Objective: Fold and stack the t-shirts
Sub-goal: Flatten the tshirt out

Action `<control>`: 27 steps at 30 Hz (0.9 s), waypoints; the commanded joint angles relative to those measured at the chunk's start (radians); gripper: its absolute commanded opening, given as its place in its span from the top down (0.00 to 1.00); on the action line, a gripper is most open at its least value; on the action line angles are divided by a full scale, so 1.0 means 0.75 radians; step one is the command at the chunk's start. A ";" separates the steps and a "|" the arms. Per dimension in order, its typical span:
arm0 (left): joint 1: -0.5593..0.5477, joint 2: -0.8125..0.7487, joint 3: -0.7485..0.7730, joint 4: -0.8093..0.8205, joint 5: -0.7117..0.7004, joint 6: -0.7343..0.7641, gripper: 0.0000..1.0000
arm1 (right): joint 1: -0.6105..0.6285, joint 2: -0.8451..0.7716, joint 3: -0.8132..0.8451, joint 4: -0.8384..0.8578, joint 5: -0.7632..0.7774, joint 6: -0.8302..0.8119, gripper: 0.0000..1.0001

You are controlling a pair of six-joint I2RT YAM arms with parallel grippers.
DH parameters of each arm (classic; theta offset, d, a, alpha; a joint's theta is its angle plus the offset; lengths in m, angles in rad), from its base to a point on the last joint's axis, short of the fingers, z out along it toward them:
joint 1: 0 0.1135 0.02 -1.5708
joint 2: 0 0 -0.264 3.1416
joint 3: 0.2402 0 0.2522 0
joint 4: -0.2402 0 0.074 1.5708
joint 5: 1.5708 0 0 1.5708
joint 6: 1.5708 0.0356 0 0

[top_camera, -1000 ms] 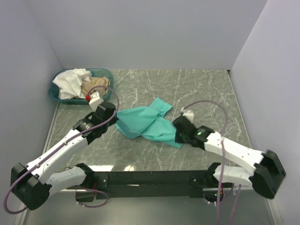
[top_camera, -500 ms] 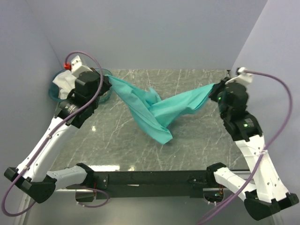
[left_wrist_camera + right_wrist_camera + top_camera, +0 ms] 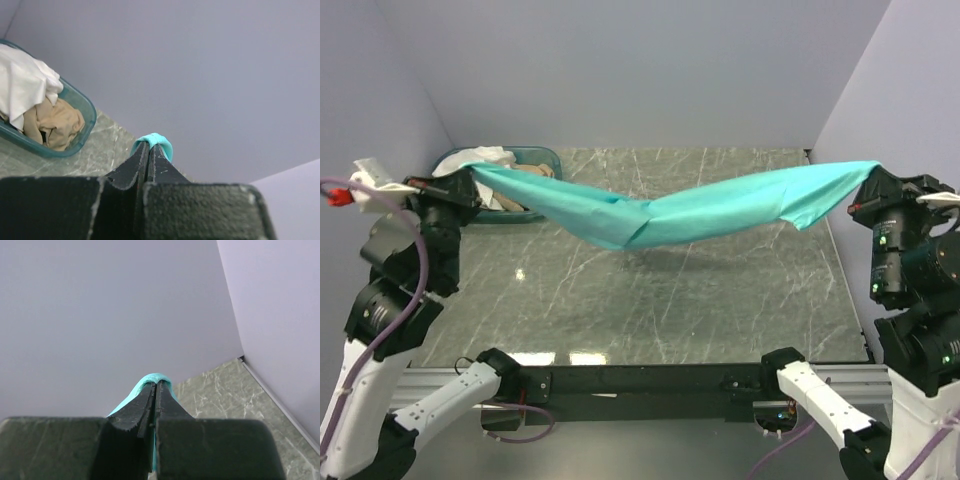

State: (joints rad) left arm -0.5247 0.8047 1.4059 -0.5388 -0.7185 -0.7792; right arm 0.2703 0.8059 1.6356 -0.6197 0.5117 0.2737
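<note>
Lift complete: teal t-shirt (image 3: 700, 210), lately crumpled, hangs stretched between left gripper (image 3: 149, 150) and right gripper (image 3: 156, 388), both clenched on it, ready for flattening.

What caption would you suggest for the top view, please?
Left gripper and right gripper hold a teal shirt stretched above the table, near a basket.

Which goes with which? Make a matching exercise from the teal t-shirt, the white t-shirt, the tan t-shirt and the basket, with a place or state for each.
Things:
1. teal t-shirt
2. white t-shirt
3. tan t-shirt
4. basket

Places or states:
a. crumpled in the basket, right of the white one
b. holds two shirts
c. hangs stretched in mid-air
d. lies at the basket's left end

Pairs: 1-c, 2-d, 3-a, 4-b
</note>
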 commanded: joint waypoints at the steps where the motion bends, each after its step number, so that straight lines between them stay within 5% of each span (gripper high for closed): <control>1: 0.006 -0.011 -0.038 -0.008 -0.065 0.000 0.99 | -0.007 0.001 -0.011 -0.037 0.007 -0.042 1.00; 10: 0.025 0.246 -0.171 -0.048 -0.106 -0.088 0.99 | -0.011 0.071 -0.333 0.024 -0.085 0.019 1.00; 15: 0.129 0.571 -0.245 0.084 0.145 -0.074 0.99 | -0.102 0.208 -0.620 0.169 -0.281 0.079 1.00; 19: 0.139 0.985 -0.090 0.215 0.238 -0.017 0.99 | -0.284 0.448 -0.771 0.384 -0.463 0.097 1.00; 27: 0.143 1.562 0.466 0.238 0.295 0.096 0.92 | -0.428 0.756 -0.770 0.523 -0.437 0.077 1.00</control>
State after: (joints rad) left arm -0.4202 1.8935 1.5532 -0.4164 -0.5240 -0.7582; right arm -0.0250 1.3392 1.0222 -0.3534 0.1955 0.3248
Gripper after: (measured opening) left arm 0.057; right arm 0.009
